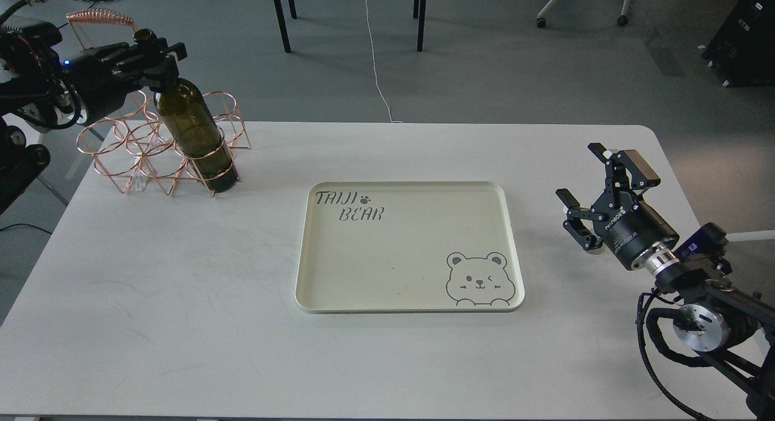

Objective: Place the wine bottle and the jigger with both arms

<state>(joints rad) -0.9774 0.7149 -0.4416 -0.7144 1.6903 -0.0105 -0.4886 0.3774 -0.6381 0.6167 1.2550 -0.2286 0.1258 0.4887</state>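
The dark olive-green wine bottle (197, 136) stands in the front right ring of a copper wire rack (130, 148) at the table's far left. My left gripper (158, 59) reaches in from the left and is closed around the bottle's neck, just under its mouth. My right gripper (596, 188) is open and empty, low over the table at the right, beyond the tray's right edge. The jigger does not show clearly. A small pale bit (594, 246) peeks out under the right gripper's lower fingers, and I cannot tell what it is.
A cream tray (405, 300) with "TAIJI BEAR" lettering and a bear drawing lies in the middle of the white table (181, 300). Chair legs and cables are on the floor beyond the far edge.
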